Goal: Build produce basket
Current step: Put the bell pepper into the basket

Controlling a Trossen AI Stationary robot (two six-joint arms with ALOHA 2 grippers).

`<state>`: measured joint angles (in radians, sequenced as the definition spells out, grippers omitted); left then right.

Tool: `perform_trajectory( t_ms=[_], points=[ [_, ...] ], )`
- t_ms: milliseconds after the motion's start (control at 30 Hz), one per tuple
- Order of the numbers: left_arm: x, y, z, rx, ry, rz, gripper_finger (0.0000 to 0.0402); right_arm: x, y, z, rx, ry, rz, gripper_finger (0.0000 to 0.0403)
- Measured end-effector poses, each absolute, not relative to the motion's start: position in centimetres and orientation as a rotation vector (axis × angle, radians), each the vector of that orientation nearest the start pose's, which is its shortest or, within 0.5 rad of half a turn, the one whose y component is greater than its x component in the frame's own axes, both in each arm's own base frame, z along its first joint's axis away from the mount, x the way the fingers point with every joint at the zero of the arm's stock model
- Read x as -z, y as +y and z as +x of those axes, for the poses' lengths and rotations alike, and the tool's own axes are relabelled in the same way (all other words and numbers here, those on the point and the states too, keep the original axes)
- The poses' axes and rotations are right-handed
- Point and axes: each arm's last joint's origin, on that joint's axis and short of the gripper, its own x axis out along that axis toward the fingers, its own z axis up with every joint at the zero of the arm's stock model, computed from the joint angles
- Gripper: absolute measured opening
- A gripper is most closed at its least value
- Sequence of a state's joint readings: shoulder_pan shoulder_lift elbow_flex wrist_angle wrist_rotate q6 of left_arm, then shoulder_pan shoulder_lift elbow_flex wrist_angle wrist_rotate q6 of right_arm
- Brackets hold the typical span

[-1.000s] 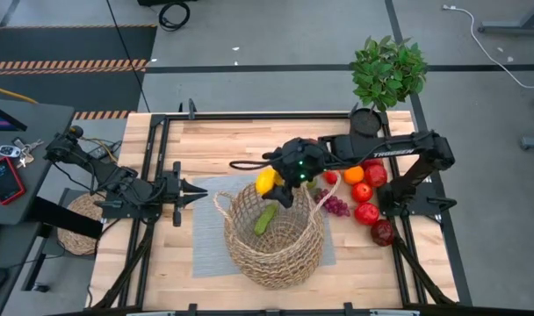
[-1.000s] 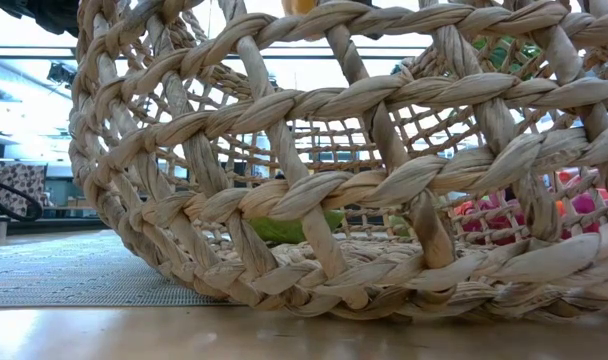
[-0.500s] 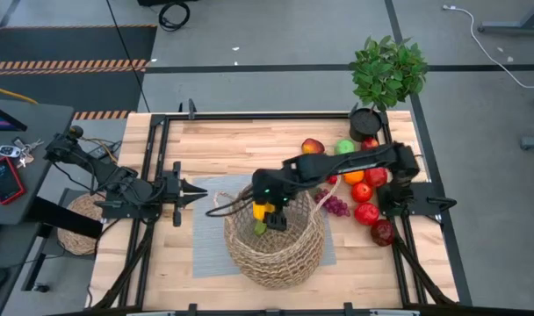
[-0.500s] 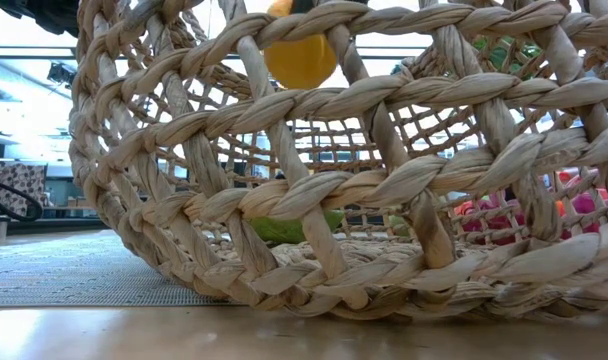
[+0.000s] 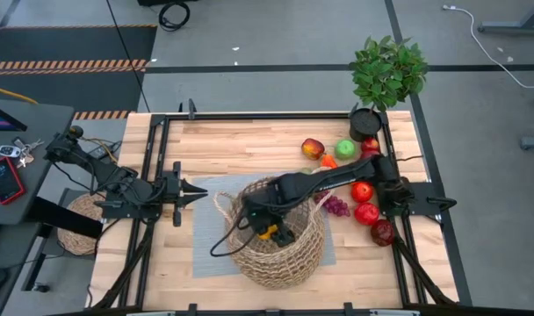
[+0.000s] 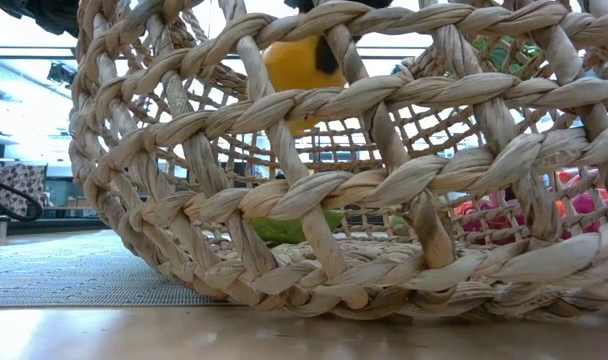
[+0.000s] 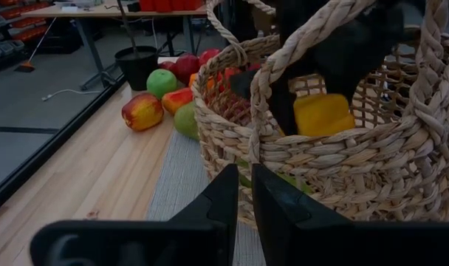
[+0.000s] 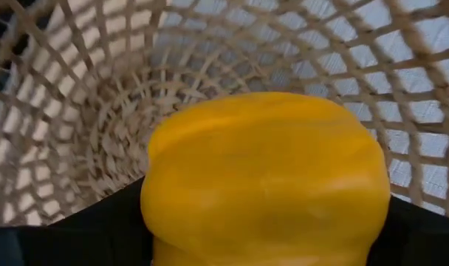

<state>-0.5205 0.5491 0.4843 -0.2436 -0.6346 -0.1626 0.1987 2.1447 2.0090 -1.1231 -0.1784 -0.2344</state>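
The large tan wicker basket (image 5: 289, 254) stands on a grey mat (image 5: 210, 237) at mid-table. My right gripper (image 5: 269, 232) reaches down inside it, shut on a yellow-orange pepper-like piece (image 8: 265, 177), which also shows in the low view (image 6: 294, 70) and the left wrist view (image 7: 324, 114). A green piece (image 6: 284, 230) lies on the basket's bottom. Apples, red fruits and purple grapes (image 5: 337, 206) lie on the table to the right of the basket. My left gripper (image 5: 199, 190) waits shut and empty left of the basket. My right gripper pinches the yellow piece between its two fingers, one dark finger (image 8: 77, 236) on each side of it. The fingers come from above, pointing down into the basket. The piece (image 6: 294, 70) hangs inside the basket, clear of its bottom and above the green piece.
A red-yellow apple (image 5: 313, 147), a green apple (image 5: 344, 148) and red fruits (image 5: 367, 213) lie at the right. A leafy plant in a black pot (image 5: 387, 75) stands at the far right corner. A flat round woven mat (image 5: 78, 224) lies off the table's left edge.
My right gripper has carried the yellow piece from over the basket's far rim toward the table's near edge and down into the basket. It has stayed shut on the piece. The basket and the green piece have kept still.
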Motion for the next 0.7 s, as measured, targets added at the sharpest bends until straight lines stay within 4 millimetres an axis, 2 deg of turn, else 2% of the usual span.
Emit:
perform_trajectory(
  t_ms=[200,433,567,700],
  points=[
    [-25.8,-5.0,12.1,-0.134,0.249,0.007,0.0048,-24.7,9.6,43.7,-0.515,1.249,-0.253,0.0331],
    [-25.8,-5.0,12.1,-0.134,0.248,0.007,0.0048,-24.3,10.7,43.5,-0.606,1.225,-0.359,0.0331],
    [-25.8,-5.0,12.1,-0.134,0.248,0.007,0.0048,-24.1,11.1,43.3,-0.616,1.224,-0.367,0.0331],
    [-25.8,-5.0,12.1,-0.133,0.249,0.007,0.0048,-23.0,11.3,42.8,-0.624,1.277,-0.364,0.0331]
  ],
)
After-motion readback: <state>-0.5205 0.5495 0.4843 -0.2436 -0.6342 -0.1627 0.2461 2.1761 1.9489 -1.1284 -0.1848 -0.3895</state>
